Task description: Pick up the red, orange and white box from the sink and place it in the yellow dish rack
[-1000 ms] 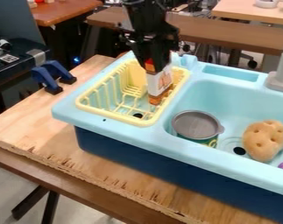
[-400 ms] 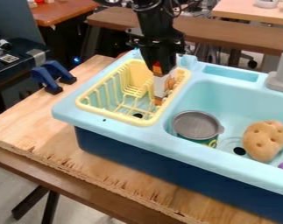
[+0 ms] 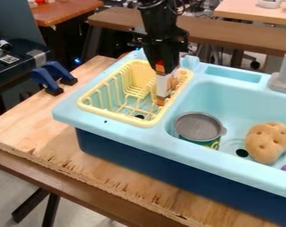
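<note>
On the table (image 3: 62, 146), the sink (image 3: 68, 114) bears the rack (image 3: 120, 119). The pincer (image 3: 164, 70) appears narrowed around the box (image 3: 163, 86), which hangs directly below, its long axis near upright, inside the rack's sink-basin side. Its top is hidden; whether its base touches the rack, I cannot tell.

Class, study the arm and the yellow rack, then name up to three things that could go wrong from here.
1. The tall box is held near its top by the tool, so it might tip if released unsupported.
2. Its lower end is down inside the yellow rack; sideways motion could snag the wires.
3. The basin is right beside the rack, so a toppling box might land there.
</note>
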`<state>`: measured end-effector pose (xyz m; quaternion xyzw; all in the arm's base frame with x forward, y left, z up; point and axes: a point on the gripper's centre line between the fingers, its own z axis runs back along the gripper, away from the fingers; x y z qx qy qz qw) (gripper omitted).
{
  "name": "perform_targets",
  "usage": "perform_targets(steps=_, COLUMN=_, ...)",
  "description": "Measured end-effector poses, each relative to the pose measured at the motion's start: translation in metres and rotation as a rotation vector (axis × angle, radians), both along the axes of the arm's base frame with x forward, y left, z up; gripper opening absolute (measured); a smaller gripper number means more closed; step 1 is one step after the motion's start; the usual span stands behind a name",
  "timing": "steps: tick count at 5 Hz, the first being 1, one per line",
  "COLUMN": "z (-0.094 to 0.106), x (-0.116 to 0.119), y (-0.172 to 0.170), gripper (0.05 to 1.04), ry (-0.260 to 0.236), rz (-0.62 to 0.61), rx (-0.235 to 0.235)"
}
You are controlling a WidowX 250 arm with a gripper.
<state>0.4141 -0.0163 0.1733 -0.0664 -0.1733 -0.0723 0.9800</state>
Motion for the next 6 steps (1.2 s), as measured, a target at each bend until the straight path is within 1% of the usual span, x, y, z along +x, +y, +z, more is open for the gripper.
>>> perform_targets(steps=1, z=-0.004, x=0.000, y=-0.003, gripper=0.729, ry=0.012, rz=0.016, rx=-0.005)
perform_targets(steps=2, z=-0.014, x=-0.003, y=-0.004, gripper=0.989, ry=0.011, rz=0.039, rx=-0.010)
perform_targets(steps=3, z=0.011, x=-0.007, y=-0.001, gripper=1.006, ry=-0.052, rz=0.036, rx=-0.006)
perform_targets(steps=4, z=0.022, x=-0.008, y=0.002, gripper=1.002, ry=-0.045, rz=0.021, rx=0.027)
perform_targets(steps=5, z=0.053, x=-0.013, y=-0.005, gripper=1.002, ry=-0.026, rz=-0.025, rx=0.053)
perform_targets(steps=6, z=0.062, x=-0.015, y=-0.031, gripper=1.002, ry=0.044, rz=-0.171, rx=0.029)
